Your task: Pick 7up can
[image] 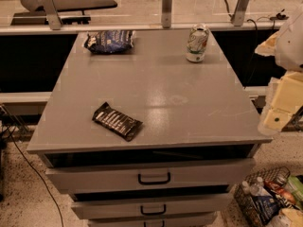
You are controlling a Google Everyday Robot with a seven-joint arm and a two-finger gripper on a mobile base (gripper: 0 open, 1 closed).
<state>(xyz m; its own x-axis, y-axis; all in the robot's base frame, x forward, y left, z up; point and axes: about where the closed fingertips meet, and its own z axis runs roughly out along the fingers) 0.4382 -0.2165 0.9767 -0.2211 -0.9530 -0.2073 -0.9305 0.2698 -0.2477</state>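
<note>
- Three things sit on the grey drawer cabinet's top point(189, 103), well apart, so each can likely be reached alone.
- Far left, at the back: a dark blue snack bag point(110, 40), lying flat.
- Left of middle, near the front edge: a flat black wrapper bar point(117, 121), set askew.
- Back right: the 7up can point(197, 42), upright, with nothing touching it; neither bag nor bar lies between it and the arm's side.
- Right edge: the gripper point(283, 105) hangs beyond the cabinet's right side, well apart from the can; it is fully open.
- Lower right, on the floor: a wire basket point(246, 203) of bottles, below any approach.
</note>
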